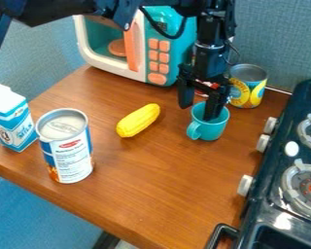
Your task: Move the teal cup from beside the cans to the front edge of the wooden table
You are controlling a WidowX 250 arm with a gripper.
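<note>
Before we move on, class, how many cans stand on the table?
2: a tall can beside the carton, a short can behind the cup. A red item behind the hand may be a third.

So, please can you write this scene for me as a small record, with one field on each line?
gripper: black gripper, open, one finger down in the mug, the other just outside its rim
nearest thing: teal mug, upright, handle toward the camera
beside the mug: yellow corn, lying on the wooden table
behind the mug: yellow-and-blue can, toy microwave
opposite side from stove: milk carton, large can, both upright
table's edge: black toy stove
</note>
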